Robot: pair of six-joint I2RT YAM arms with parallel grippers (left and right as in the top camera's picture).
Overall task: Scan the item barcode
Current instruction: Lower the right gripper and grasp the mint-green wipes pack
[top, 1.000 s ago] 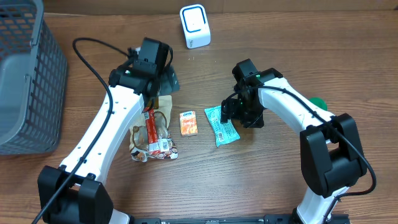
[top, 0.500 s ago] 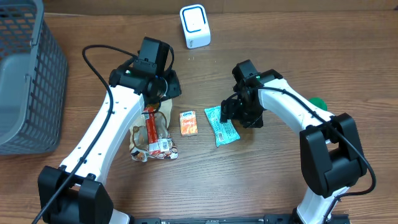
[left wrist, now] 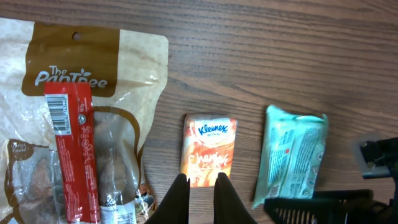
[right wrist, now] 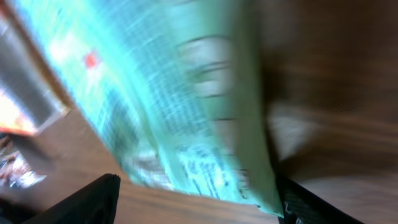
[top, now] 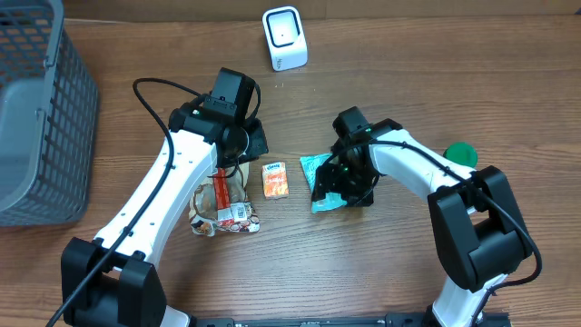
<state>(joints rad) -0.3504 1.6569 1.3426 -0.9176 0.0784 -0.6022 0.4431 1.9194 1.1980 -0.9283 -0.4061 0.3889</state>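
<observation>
There's the mint-green packet, lying flat on the table, printed face up, its fine print too blurred to read up close. The white barcode scanner, blue-ringed face showing, stands upright at the far edge, well apart from it.

White rounded links and black joints form the left arm and right arm; a black cable loops off the left arm; the left claw has slim black fingers.

The Kleenex pack was orange with a white logo patch; the packet teal with fine dark print; the Pantree bag brown and cream; the desk brown wood-grain.
</observation>
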